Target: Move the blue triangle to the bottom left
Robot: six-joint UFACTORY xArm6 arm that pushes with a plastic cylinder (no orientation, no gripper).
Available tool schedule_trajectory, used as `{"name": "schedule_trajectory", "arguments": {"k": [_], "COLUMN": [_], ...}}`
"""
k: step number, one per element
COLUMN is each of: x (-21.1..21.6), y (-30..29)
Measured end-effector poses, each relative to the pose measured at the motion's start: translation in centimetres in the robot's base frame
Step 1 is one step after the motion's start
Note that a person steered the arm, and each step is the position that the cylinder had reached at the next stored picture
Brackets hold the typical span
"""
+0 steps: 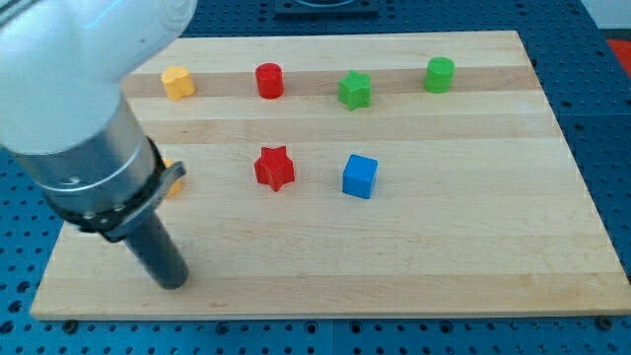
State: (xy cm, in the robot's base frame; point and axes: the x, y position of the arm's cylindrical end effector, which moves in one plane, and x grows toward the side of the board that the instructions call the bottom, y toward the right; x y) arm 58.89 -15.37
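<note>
The arm ends in a plain dark rod with no gripper, so there is nothing to be spread or pressed together. The tip (174,283) rests on the wooden surface (444,256), below and to the view's left of the red star (275,168), touching no block. An orange block (175,178), left of the star, is half hidden by the arm. The blue cube (360,177) sits just right of the star. No blue triangle can be made out. Above the star stand a yellow block (177,82), a red cylinder (269,80), a green star (355,89) and a green cylinder (440,74).
</note>
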Motion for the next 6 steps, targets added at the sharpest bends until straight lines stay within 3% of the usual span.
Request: {"name": "schedule_trajectory", "arguments": {"k": [1, 4, 5, 6], "x": [-2.3, -2.0, -1.9, -1.9], "y": [1.8, -6.1, -4.2, 5.0]}}
